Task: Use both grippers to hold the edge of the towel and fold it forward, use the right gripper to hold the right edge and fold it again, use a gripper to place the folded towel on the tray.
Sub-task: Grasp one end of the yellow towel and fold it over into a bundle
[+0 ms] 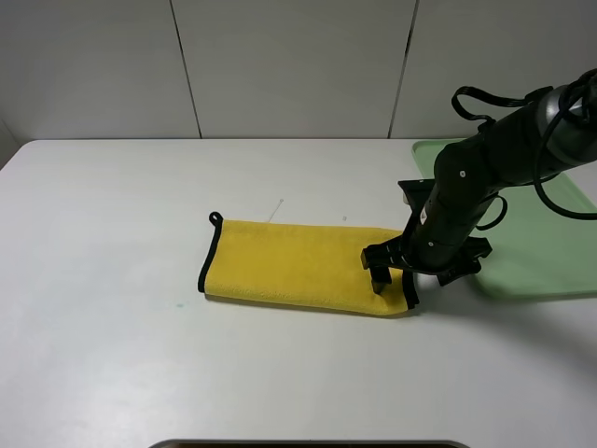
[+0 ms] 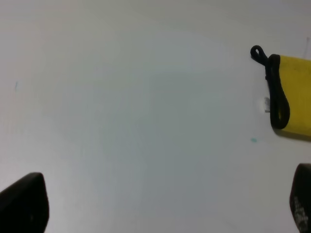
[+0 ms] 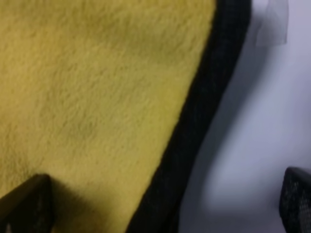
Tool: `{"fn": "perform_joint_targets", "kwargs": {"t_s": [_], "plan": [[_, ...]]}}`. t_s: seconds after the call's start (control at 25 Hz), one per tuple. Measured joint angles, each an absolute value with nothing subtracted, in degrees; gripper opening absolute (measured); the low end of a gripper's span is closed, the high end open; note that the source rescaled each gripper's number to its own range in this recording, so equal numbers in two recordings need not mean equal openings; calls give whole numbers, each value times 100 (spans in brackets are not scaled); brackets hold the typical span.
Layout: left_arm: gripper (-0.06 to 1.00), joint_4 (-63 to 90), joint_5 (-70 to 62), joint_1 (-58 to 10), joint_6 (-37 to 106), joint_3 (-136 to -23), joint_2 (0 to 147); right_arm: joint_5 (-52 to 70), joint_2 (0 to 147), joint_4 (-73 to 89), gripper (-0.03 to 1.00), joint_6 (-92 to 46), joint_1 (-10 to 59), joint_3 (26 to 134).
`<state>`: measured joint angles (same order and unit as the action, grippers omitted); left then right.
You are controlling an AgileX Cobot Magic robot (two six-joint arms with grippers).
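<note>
White table (image 1: 112,233), pale panelled wall behind.

Towel (image 1: 289,266): lies about mid-table as a long yellow strip, apparently already folded once, long sides running toward the left and right table edges. Loop (image 1: 215,218) at its far-left corner. Its right end stops just short of the tray (image 1: 550,271), which sits at the right table edge.

Right gripper (image 1: 390,276): low over the towel's right end, jaws spread wide and holding nothing. Wrist view shows one finger over yellow pile, the other over bare table, the black-bound edge (image 3: 204,121) between them.

Left gripper (image 2: 163,204): jaws wide apart, empty, above bare table, well apart from the towel's left end.

Handling, judged: plush, light, limp cloth; it will drape and sag when lifted and won't hold shape. Binding looks firmer than the pile, so the better purchase is at the right edge, on the black trim. Pinch should catch both layers, or the top one may peel off alone.
</note>
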<state>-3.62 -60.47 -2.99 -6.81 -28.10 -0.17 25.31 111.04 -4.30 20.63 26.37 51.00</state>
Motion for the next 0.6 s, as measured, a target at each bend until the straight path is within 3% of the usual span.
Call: {"fn": "perform_joint_targets", "kwargs": {"t_s": [0.16, 0.6], "plan": [[100, -362, -6047, -299, -681, -2810, -17, 2478, 11104, -418, 89, 2063, 2655, 5109], [100, -367, -6047, -299, -681, -2810, -17, 2190, 11140, -340, 14, 2081, 2685, 5128]]}}
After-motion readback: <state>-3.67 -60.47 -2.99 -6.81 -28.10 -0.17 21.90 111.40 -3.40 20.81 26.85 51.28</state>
